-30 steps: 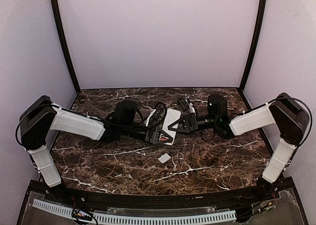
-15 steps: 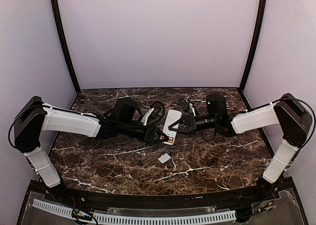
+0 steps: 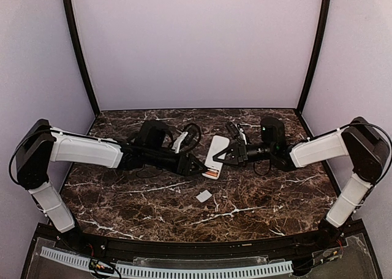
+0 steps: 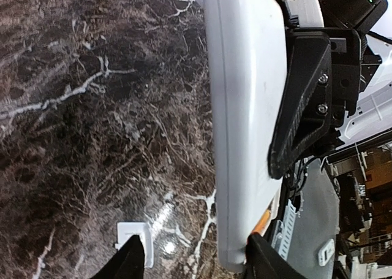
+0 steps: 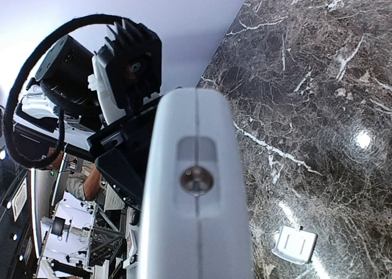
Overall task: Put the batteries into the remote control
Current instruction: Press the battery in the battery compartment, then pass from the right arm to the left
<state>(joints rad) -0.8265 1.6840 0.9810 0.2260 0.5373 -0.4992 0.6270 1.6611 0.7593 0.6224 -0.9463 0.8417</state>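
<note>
The right jaws are clenched on the remote control (image 3: 216, 152), holding it partway along its length. The left jaws stand released, their two fingertips (image 4: 131, 262) spread apart and gripping nothing, just beside the remote's near end.

The dark marble bench (image 3: 122, 211), veined in white, fills the floor of the pale-walled booth. Across it the left arm (image 3: 86, 150) and the right arm (image 3: 315, 149) reach inward from either side and meet near the middle of the far half.

The remote control is a slim white slab with a plain white side turned up toward the overhead camera. It lies slantwise, its far end toward the back wall and its near end toward the arms' bases. Whether that near end touches the bench I cannot tell. From the left wrist, one black finger (image 4: 301, 107) of the right arm lies flat against the slab's side. From the right wrist, the remote's end fills the middle of the view, with the left arm's black wrist behind it.

A small flat white square piece (image 3: 203, 196) lies alone on the bench, near the remote's near end but apart from it.

The batteries (image 3: 211, 175) show as a sliver of orange-red at the remote's near end, and how many sit there I cannot tell
</note>
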